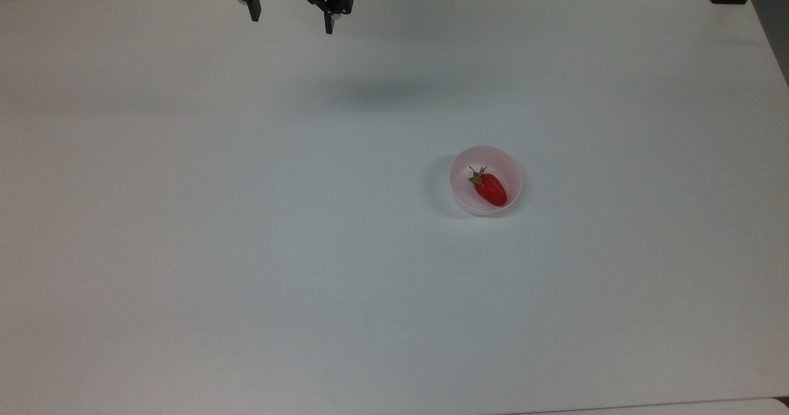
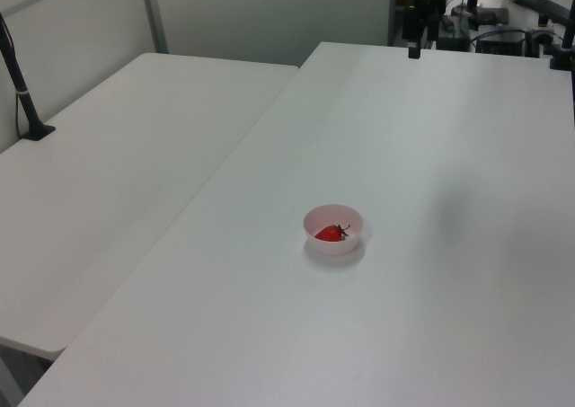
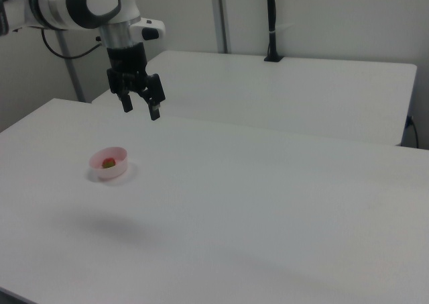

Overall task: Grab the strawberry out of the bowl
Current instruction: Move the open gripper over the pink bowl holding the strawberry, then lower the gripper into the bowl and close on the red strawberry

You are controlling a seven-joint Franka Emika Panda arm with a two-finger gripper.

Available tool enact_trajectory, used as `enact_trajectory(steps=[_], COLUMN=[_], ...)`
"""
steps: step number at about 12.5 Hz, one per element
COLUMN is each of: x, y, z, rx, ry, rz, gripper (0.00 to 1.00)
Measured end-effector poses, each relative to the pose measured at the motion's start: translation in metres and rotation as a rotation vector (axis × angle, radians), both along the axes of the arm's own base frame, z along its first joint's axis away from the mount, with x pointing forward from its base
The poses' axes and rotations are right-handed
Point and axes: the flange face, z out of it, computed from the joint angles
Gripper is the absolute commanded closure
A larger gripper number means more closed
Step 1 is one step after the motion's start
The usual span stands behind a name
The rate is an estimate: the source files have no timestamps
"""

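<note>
Pale pink plastic, the bowl [image 1: 486,180] is sitting on the white table [image 1: 246,248], the red strawberry [image 1: 490,189] lying inside it, its leafy cap toward the top view's upper left. The gripper [image 1: 290,23] is hanging well apart, fingers spread and empty. The right view is showing the arm [image 3: 87,3] holding the gripper [image 3: 139,109] high above the tabletop.

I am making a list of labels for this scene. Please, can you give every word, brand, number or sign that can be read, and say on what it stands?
No readable text: there are none in these views.
The bowl is plain pink, with no mark.
The strawberry carries no label.
The gripper and the table show no word or number.
</note>
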Motion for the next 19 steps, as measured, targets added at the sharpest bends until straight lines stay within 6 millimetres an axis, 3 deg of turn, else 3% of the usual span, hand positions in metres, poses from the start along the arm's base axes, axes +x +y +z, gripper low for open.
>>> enact_trajectory(steps=[3,7,9,13,15,19], x=[0.008,0.029,0.038,0.051,0.056,0.066], y=[0.022,0.092,0.144,0.200,0.220,0.261], z=[-0.016,-0.051,-0.077,-0.134,-0.155,-0.193], rx=[0.009,0.016,0.022,0.029,0.039,0.067], ry=[0.008,-0.027,-0.048,-0.046,-0.068,-0.128], rz=[0.038,0.105,0.112,0.117,0.132,0.143], gripper=[0.00,0.00,0.00,0.00,0.15,0.22])
